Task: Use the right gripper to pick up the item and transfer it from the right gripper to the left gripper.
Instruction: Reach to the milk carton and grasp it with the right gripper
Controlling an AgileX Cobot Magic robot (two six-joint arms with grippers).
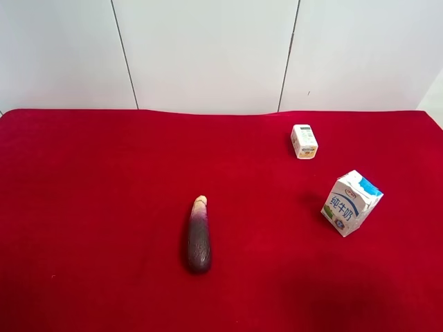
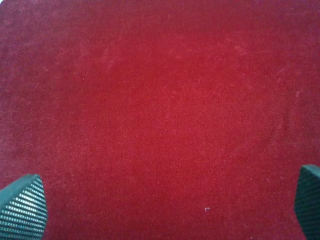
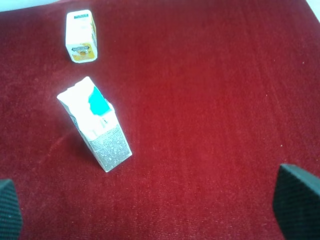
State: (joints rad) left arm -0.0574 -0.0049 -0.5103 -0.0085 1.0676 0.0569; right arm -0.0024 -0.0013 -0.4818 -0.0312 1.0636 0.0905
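Observation:
A blue-and-white milk carton (image 1: 351,203) stands tilted on the red cloth at the exterior high view's right. It also shows in the right wrist view (image 3: 95,122). A small white and orange box (image 1: 304,141) lies behind it and shows in the right wrist view (image 3: 81,36) too. A dark purple eggplant (image 1: 199,235) lies near the middle of the cloth. My right gripper (image 3: 152,205) is open and empty, above the cloth, apart from the carton. My left gripper (image 2: 165,205) is open and empty over bare cloth. Neither arm shows in the exterior high view.
The red cloth (image 1: 97,207) covers the whole table. White wall panels (image 1: 208,48) stand behind its far edge.

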